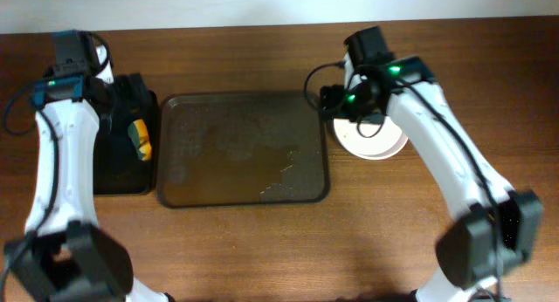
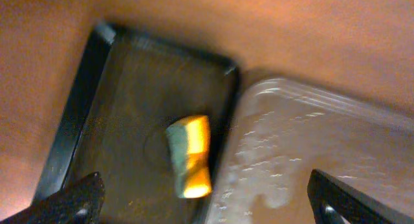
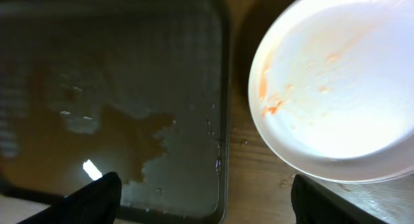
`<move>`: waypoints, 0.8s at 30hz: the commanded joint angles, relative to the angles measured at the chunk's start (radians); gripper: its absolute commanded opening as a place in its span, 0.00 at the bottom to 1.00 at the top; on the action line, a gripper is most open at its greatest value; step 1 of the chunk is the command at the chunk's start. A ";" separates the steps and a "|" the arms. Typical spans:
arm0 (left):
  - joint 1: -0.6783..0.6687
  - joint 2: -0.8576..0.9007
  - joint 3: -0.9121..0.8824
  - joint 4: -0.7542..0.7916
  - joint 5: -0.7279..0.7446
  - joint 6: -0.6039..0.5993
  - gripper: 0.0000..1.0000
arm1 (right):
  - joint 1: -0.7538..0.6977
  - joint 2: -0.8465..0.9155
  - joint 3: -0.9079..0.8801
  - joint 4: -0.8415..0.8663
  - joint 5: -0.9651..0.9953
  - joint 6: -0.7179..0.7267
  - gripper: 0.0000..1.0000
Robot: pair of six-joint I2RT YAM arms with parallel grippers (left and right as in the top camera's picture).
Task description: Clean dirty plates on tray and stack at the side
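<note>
The large wet tray [image 1: 244, 149] lies mid-table with no plates on it; it also shows in the right wrist view [image 3: 116, 101] and the left wrist view [image 2: 323, 146]. White plates [image 1: 371, 140] are stacked on the table right of the tray; the top plate [image 3: 336, 88] has orange smears. A yellow-green sponge [image 1: 140, 138] lies in the small black tray [image 1: 118, 175] at the left, also in the left wrist view [image 2: 189, 154]. My left gripper [image 2: 204, 201] is open above the sponge. My right gripper [image 3: 204, 201] is open and empty above the tray's right edge, beside the plates.
The wooden table [image 1: 279, 241] extends in front of both trays. The tray holds a film of water and foam [image 1: 288, 175] toward its right front corner. Cables [image 1: 314, 79] hang by the right arm.
</note>
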 commanded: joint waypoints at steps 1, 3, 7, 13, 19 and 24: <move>-0.052 -0.061 0.018 0.013 0.068 -0.003 0.99 | 0.003 -0.228 0.063 -0.045 0.145 -0.018 0.85; -0.072 -0.058 0.018 0.016 0.114 -0.002 0.99 | 0.003 -0.375 0.063 -0.072 0.190 -0.018 0.89; -0.073 -0.058 0.018 0.014 0.112 -0.002 0.99 | 0.004 -0.639 0.063 -0.106 0.195 -0.017 0.98; -0.073 -0.058 0.018 0.014 0.112 -0.002 0.99 | 0.004 -0.867 0.063 -0.243 0.195 -0.017 0.98; -0.073 -0.058 0.018 0.014 0.112 -0.002 0.99 | 0.004 -0.881 0.025 -0.259 0.364 -0.062 0.99; -0.073 -0.058 0.018 0.014 0.112 -0.002 0.99 | -0.004 -0.905 -0.158 -0.190 0.623 -0.010 0.98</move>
